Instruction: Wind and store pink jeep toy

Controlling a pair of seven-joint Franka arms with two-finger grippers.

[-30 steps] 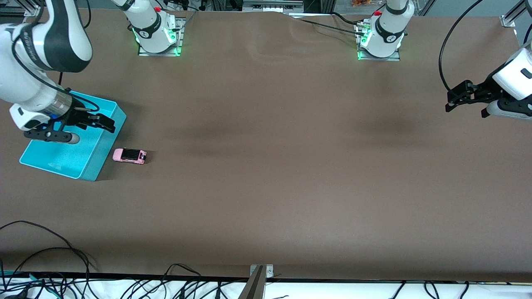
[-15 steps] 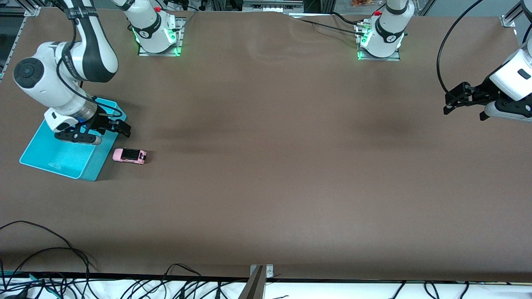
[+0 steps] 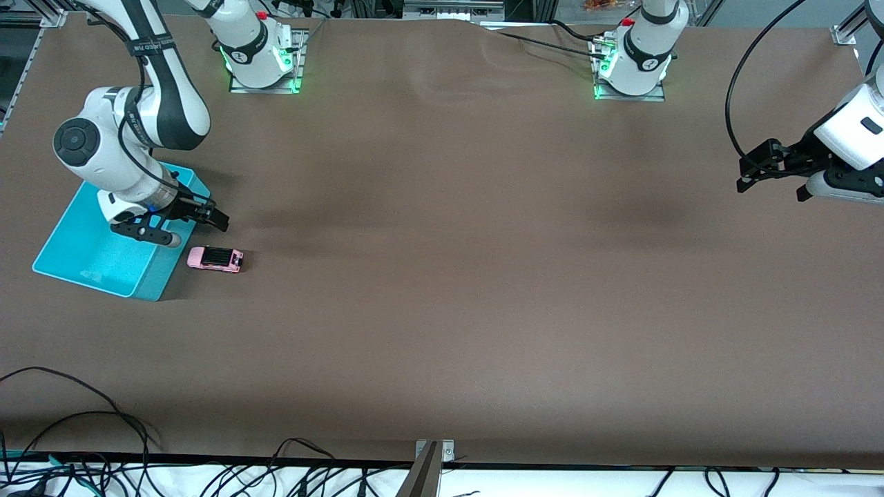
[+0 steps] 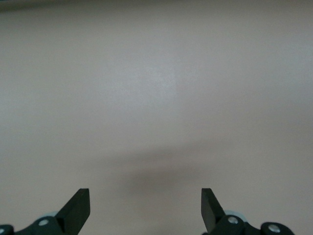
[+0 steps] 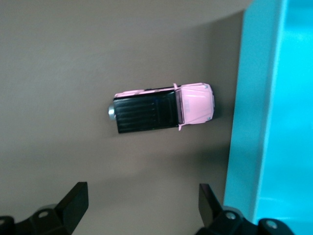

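Since a sec ago the right arm had swung from over the turquoise bin [image 3: 93, 257] toward the pink jeep toy [image 3: 215, 259]; the right gripper [image 3: 210, 219] now hung over the bin's edge nearest the jeep, a bit farther from the front cam than the toy. Jaws stood wide apart w/ nothing between them; the right wrist view showed both fingertips [image 5: 74, 198] spread, the jeep [image 5: 164, 107] lying past them on the table, black roof up. Jeep hadn't shifted: on its wheels on the brown table [image 3: 483, 290], just beside the bin wall [image 5: 249, 127], not touching, at the right arm's end of the table. Left arm waited; left gripper [image 3: 742, 176] hung over bare table at its own end, approx. same spot as before, fingers [image 4: 78, 208] spread wide, holding nothing.
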